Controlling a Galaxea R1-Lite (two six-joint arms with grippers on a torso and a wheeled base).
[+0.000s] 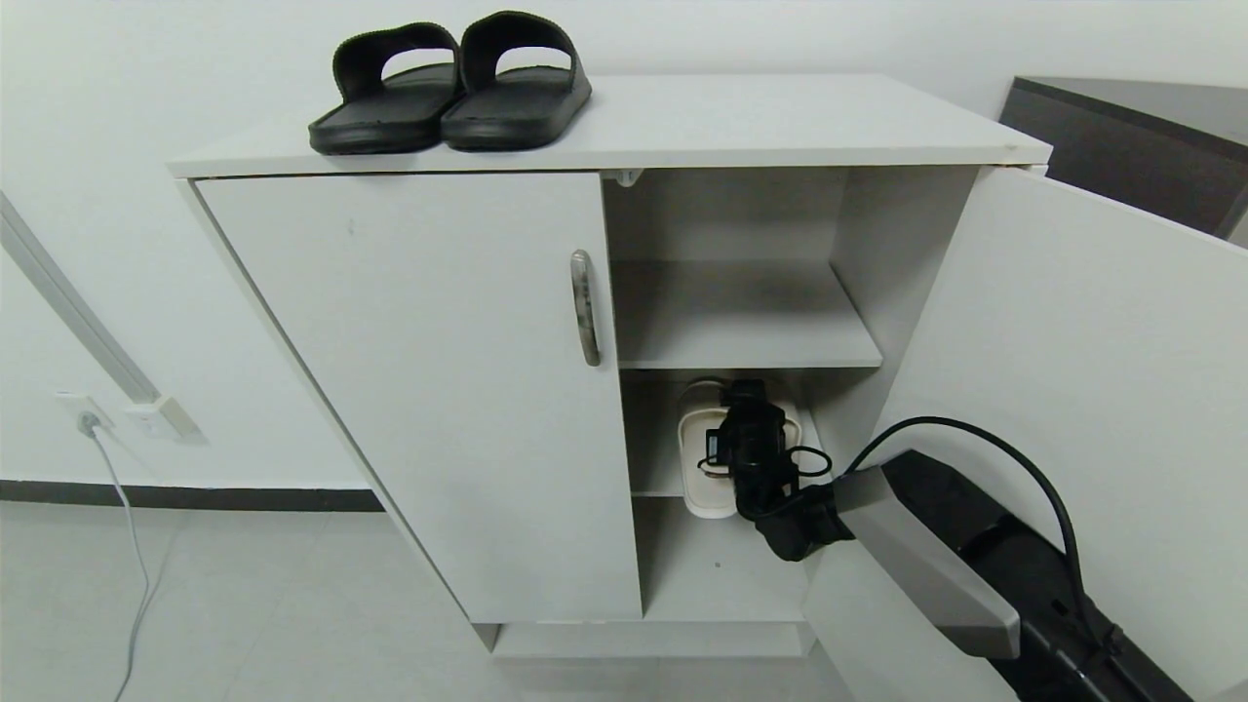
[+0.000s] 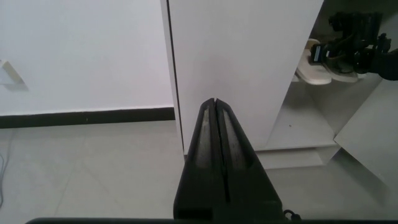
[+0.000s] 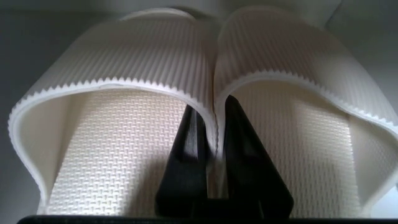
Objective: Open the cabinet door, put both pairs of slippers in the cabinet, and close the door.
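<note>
Both white slippers [image 1: 700, 458], clamped together by the right pincer [image 3: 214, 124], rest on the shelf [image 1: 653, 473], ready for it to let go.

Cabinet top [image 1: 780, 117]: black slippers [image 1: 453, 88] at ten o'clock. Second shelf [image 1: 651, 480]: white slippers [image 1: 697, 458] toward six o'clock.

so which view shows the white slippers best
Right wrist view: white slippers up close, both ribbed straps clear, right claw pinching their inner edges. Head view: on a shelf, half hidden behind that claw. Left wrist view: a small, distant part.
</note>
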